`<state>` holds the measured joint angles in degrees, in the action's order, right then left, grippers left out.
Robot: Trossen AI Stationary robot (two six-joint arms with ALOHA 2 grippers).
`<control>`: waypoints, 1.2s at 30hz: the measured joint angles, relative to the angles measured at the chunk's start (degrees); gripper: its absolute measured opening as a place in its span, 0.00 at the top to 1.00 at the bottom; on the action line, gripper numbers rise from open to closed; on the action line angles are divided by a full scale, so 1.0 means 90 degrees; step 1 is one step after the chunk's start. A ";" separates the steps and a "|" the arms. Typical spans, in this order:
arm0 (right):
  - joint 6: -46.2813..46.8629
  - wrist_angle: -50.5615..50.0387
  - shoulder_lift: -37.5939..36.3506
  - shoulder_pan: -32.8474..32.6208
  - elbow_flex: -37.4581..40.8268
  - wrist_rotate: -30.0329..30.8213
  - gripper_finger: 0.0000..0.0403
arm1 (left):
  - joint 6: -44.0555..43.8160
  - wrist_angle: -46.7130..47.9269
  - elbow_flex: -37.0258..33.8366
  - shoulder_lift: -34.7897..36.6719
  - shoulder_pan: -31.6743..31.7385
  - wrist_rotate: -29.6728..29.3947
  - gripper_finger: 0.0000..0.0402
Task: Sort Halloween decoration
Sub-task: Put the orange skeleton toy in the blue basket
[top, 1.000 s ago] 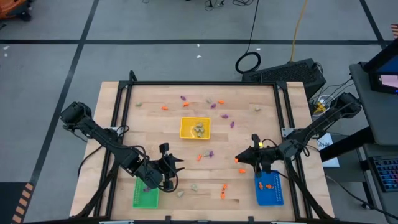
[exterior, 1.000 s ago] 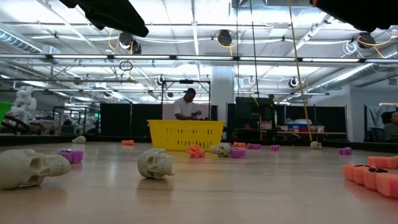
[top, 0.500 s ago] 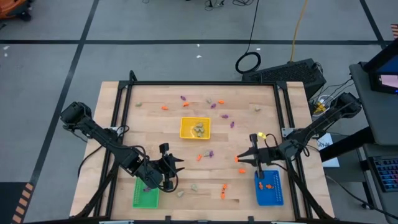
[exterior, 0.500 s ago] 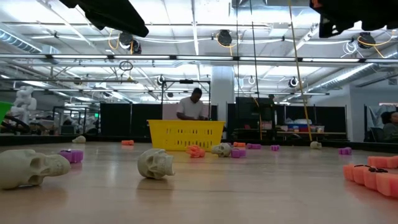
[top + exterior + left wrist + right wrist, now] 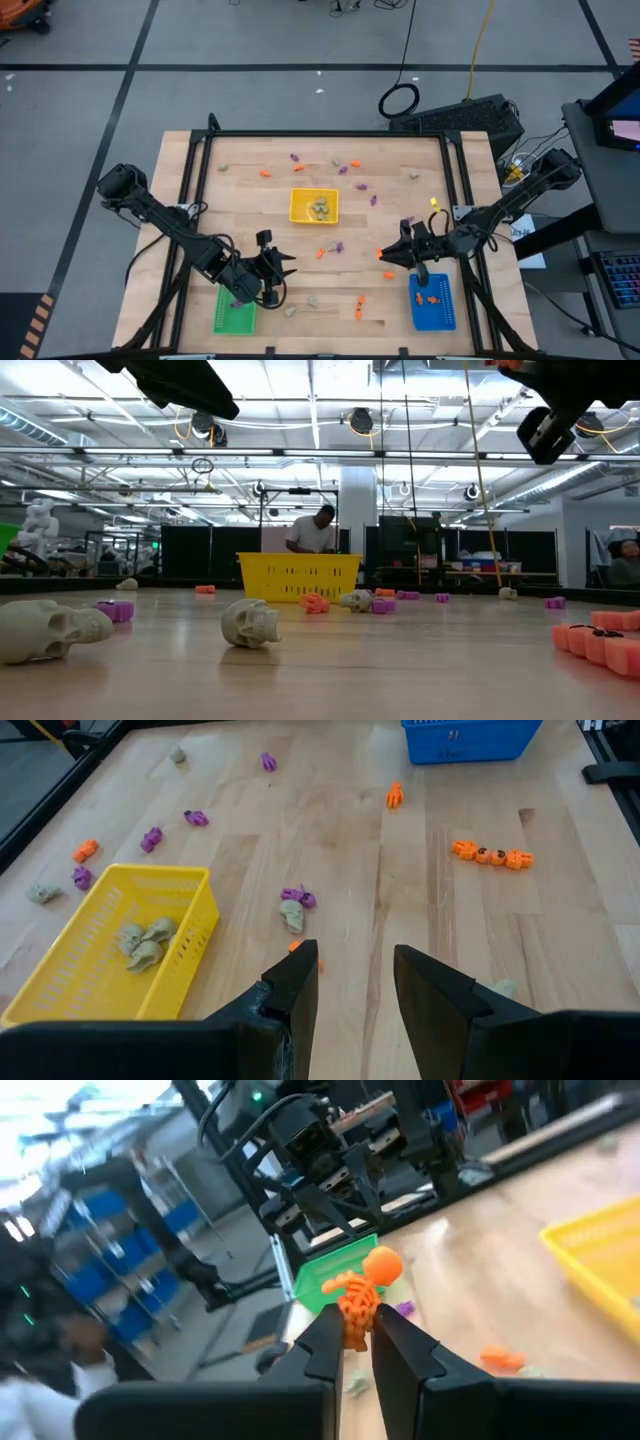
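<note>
An orange skeleton figure (image 5: 358, 1298) is sitting pinched between the fingers of the right claw (image 5: 358, 1342), its round head poking up above the tips, and that claw (image 5: 385, 256) is hanging over the tabletop (image 5: 250, 215) just inward of the blue tray (image 5: 432, 302), which is already carrying a couple of orange pieces (image 5: 430, 297). Around it the other trinkets are lying loose: purple ones (image 5: 150, 838) and orange ones (image 5: 489, 854) scattered across the wood, a pale skull (image 5: 250, 623) resting near the front edge with a bigger one (image 5: 50, 628) beside it. In the middle the yellow tray (image 5: 314, 206) is holding a cluster of pale skulls (image 5: 143, 941). Over on the other side the left claw (image 5: 352, 982) is waiting with its fingers partly apart and nothing between them, poised by the green tray (image 5: 235, 316) at the near left corner (image 5: 270, 275). Beyond the table, a person (image 5: 312, 534) is standing in the room behind the yellow tray.
</note>
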<state>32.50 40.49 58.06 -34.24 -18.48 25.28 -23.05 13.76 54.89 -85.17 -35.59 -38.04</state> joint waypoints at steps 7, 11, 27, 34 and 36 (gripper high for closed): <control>0.0627 0.0000 0.0000 0.0000 -0.0001 0.0000 0.94 | 0.0000 0.0000 0.0000 0.0000 0.0001 0.0002 0.67; 0.0328 -0.0002 0.0000 0.0000 -0.0002 0.0000 0.94 | -0.0002 0.0000 0.0000 0.0000 0.0000 0.0000 0.67; -0.2007 -0.0007 0.0000 0.0000 -0.0002 0.0000 0.94 | -0.0002 -0.0002 0.0000 0.0000 0.0002 0.0002 0.67; -0.2072 -0.0007 0.0000 0.0002 -0.0002 0.0000 0.94 | -0.0002 0.0000 0.0000 0.0000 0.0002 0.0001 0.67; -0.2074 -0.0017 0.0000 0.0000 -0.0002 0.0001 0.94 | -0.0002 -0.0002 0.0000 0.0000 0.0002 0.0002 0.67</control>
<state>13.84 40.33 58.06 -34.24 -18.50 25.28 -23.07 13.74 54.89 -85.17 -35.57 -38.02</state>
